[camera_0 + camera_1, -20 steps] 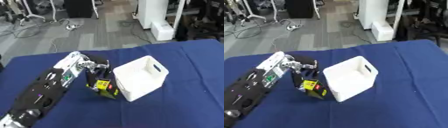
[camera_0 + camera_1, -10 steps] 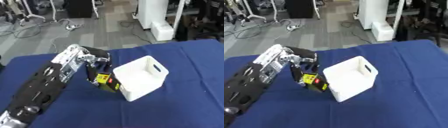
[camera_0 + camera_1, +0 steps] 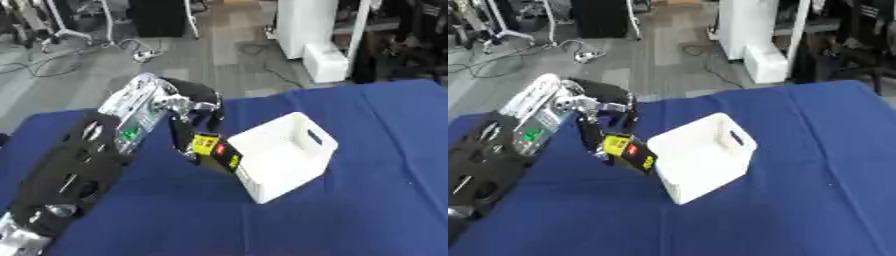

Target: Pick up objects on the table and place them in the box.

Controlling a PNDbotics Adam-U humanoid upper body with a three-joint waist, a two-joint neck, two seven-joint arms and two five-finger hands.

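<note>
left hand (image 3: 188, 117) | fingers pinch yellow-black packet (image 3: 218, 151), label unreadable | beside white box (image 3: 282, 154)

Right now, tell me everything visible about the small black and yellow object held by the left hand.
The small black and yellow object is a flat, box-like packet, mostly black with yellow label patches and a small red mark; its print is unreadable. It hangs tilted, lifted off the blue tablecloth, pinched from above by the curled fingers of the left hand. Its lower right edge sits against or just beside the near left wall of the white plastic box, not yet inside.
</note>
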